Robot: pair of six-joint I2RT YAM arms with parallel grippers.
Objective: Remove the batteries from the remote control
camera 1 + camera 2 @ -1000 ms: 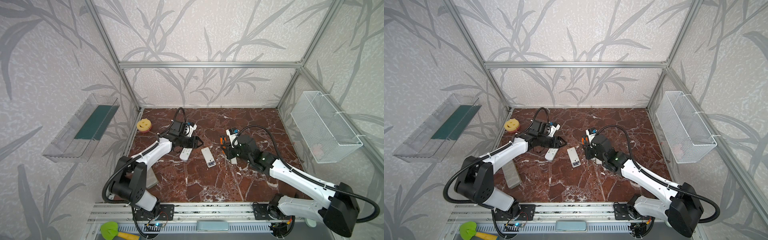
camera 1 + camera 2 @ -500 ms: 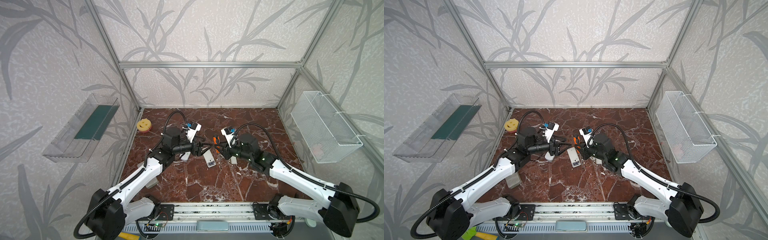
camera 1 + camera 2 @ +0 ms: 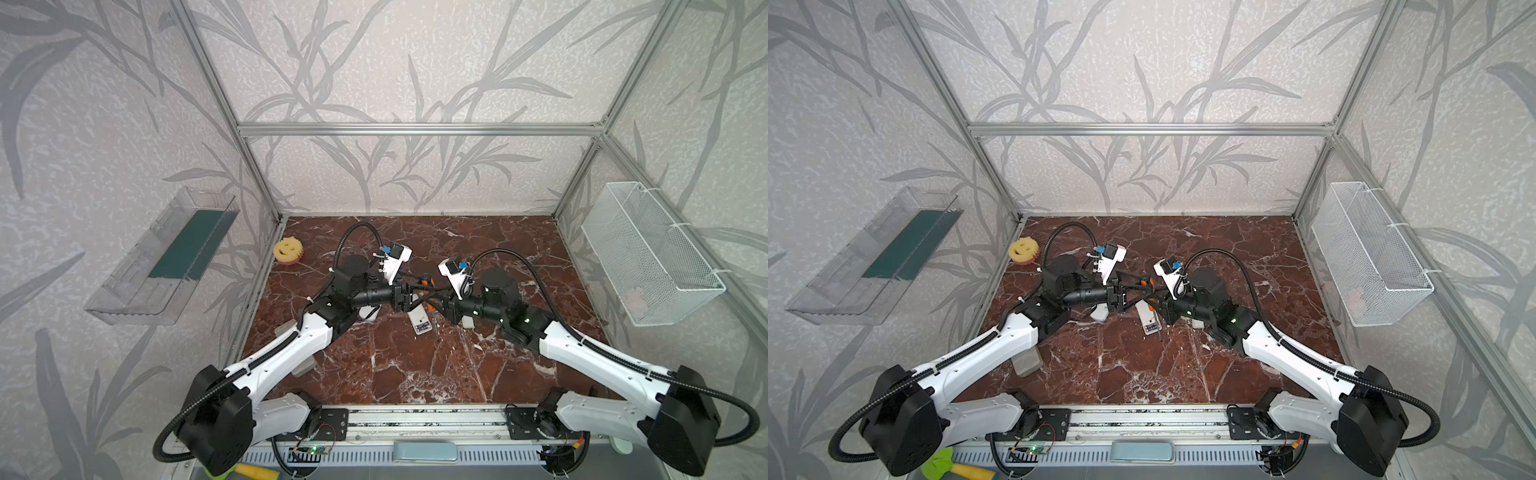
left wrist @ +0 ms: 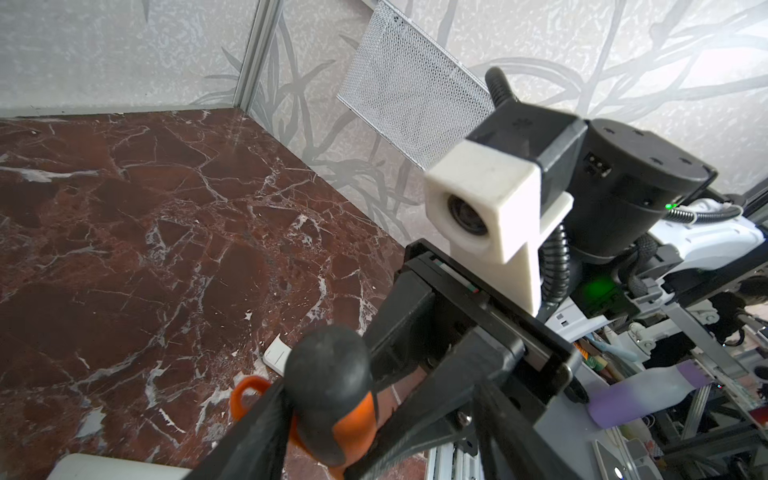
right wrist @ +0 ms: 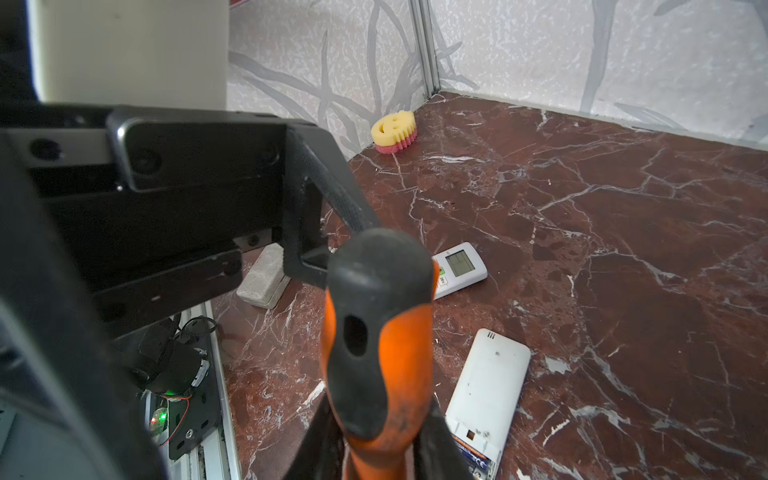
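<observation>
Meeting over the middle of the tabletop (image 5: 602, 249): both arms, hands nose to nose in both top views.

Right hand (image 5: 374, 451): clamped on the orange part of the screwdriver (image 5: 376, 332) handle, with the black butt end pointing up.

Left hand (image 3: 417, 291): jaws apart, set around that black butt. One of its fingers (image 5: 332, 199) reaches the cap. In the left wrist view the other finger stands clear of the handle.

White remote (image 5: 490, 386): lies back-up on the tabletop, directly under the two hands, its compartment open at one end.

Battery (image 5: 473, 455): seated in that open compartment, dark label showing, partly hidden behind the right hand. How many are in there, cannot tell.

Second remote (image 5: 459, 266): display up, near the white one but apart from it.

Grey block (image 3: 1027, 361): partly under the left forearm in both top views.

Smiley sponge (image 5: 394, 131): back left corner, against the wall.

Wire basket (image 3: 648, 266): hung on the right wall.
</observation>
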